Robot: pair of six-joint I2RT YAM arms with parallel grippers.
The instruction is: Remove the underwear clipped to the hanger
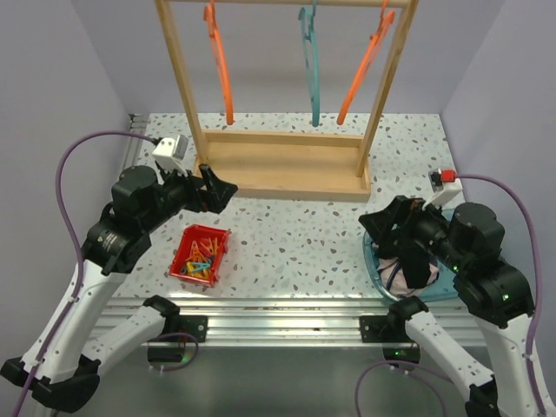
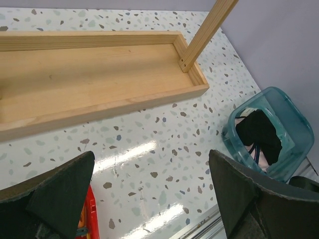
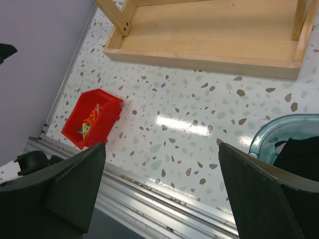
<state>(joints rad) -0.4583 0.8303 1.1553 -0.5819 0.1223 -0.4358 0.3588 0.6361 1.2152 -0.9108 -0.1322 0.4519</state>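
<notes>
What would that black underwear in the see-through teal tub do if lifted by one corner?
Probably floppy: the black underwear lies crumpled inside the teal tub, so it would likely sag and hang. It looks thin, so likely light. The pale fabric beneath might get dragged along.

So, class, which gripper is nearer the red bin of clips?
Left. The left gripper hangs just beyond the red bin, towards the wooden rack; the right gripper is across the table, by the teal tub.
</notes>
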